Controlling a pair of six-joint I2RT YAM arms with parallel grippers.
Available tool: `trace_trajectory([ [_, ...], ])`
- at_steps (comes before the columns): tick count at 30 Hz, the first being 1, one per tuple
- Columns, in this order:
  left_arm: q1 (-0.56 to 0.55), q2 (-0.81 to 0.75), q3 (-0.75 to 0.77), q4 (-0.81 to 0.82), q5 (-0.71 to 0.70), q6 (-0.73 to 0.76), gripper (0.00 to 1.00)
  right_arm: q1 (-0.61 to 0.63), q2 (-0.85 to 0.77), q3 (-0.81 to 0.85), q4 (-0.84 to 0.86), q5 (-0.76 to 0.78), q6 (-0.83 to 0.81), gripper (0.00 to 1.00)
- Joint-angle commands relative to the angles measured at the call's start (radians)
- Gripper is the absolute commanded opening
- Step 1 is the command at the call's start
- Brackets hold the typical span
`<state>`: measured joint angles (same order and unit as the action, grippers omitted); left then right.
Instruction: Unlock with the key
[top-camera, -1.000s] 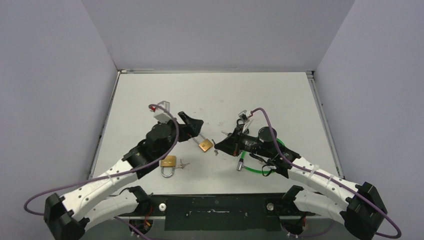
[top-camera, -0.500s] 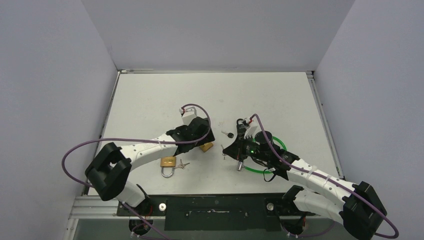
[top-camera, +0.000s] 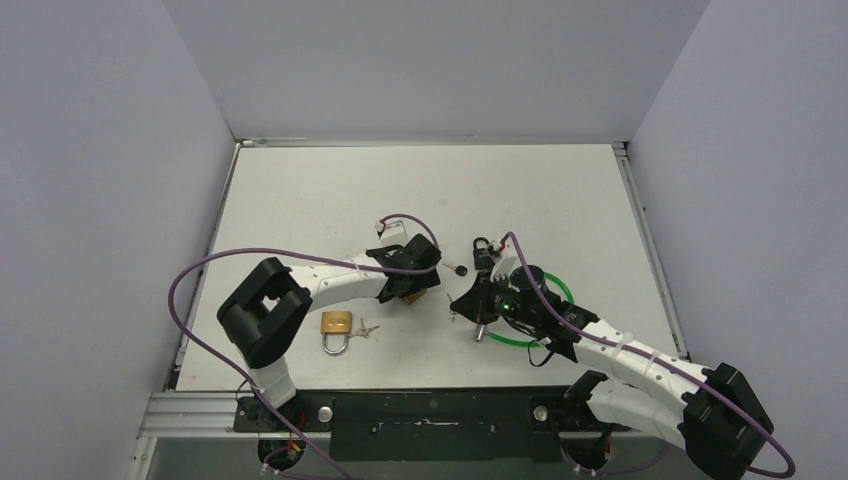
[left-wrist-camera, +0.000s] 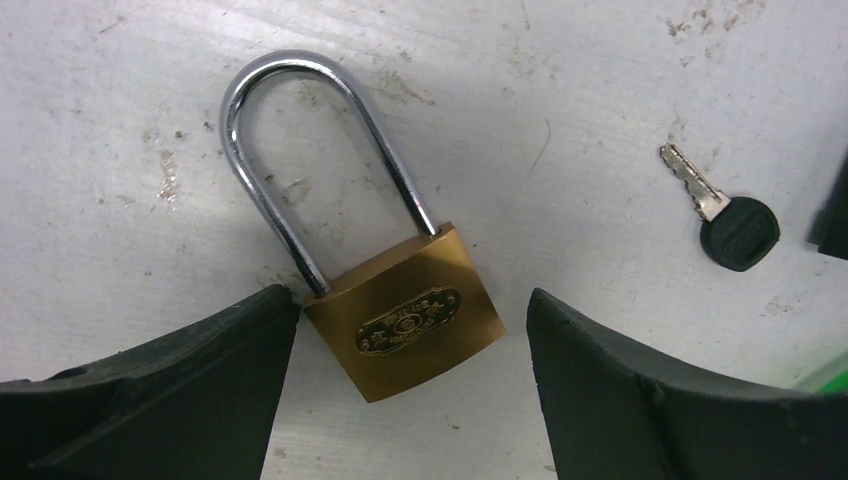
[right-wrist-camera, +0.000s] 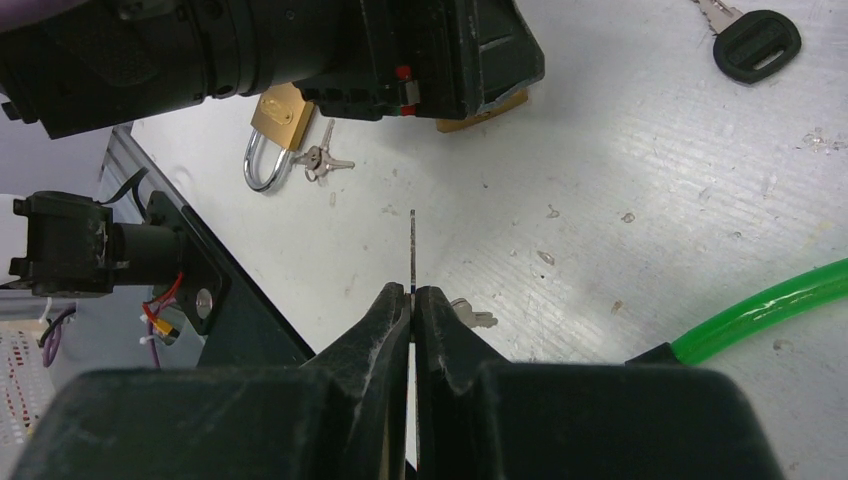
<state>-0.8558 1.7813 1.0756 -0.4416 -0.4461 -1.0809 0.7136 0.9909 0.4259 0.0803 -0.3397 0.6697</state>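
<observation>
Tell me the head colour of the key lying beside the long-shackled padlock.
Black; the key shows best in the left wrist view.

Padlock (left-wrist-camera: 405, 312) on table (left-wrist-camera: 560, 80), key (left-wrist-camera: 725, 220) just right of it, 2nd padlock (top-camera: 337, 325) front-left.

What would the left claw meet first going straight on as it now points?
Likely the brass padlock, whose body lies between its open fingers on the table; depth is unclear.
</observation>
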Motion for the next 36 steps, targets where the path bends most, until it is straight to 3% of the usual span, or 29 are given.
trace_trajectory([
  [1,0.006,0.083,0.111,-0.102,0.004,0.060,0.77,-0.006,-0.032,-0.007,0.035,0.015,0.004,0.00],
  [7,0.010,0.118,0.164,-0.203,-0.005,0.147,0.62,-0.006,-0.050,-0.007,0.028,0.020,0.008,0.00],
  [12,0.018,0.088,0.136,-0.199,0.000,0.223,0.41,-0.005,-0.043,-0.001,0.024,0.021,0.015,0.00],
  [14,0.018,0.061,0.118,-0.176,0.005,0.248,0.44,-0.005,-0.038,0.000,0.028,0.018,0.019,0.00],
  [19,0.017,0.013,0.055,-0.091,0.051,0.221,0.67,-0.003,-0.028,-0.015,0.049,0.014,0.038,0.00],
  [26,0.012,0.075,0.071,-0.162,0.056,0.140,0.71,-0.002,-0.035,-0.028,0.074,0.004,0.056,0.00],
  [30,0.011,0.073,0.050,-0.140,0.067,0.119,0.55,-0.003,-0.038,-0.029,0.072,0.004,0.057,0.00],
  [34,0.012,0.069,0.052,-0.109,0.079,0.125,0.18,-0.002,-0.031,-0.027,0.074,-0.003,0.056,0.00],
  [36,0.012,0.050,0.053,-0.097,0.079,0.124,0.07,-0.002,-0.022,-0.028,0.085,-0.011,0.055,0.00],
])
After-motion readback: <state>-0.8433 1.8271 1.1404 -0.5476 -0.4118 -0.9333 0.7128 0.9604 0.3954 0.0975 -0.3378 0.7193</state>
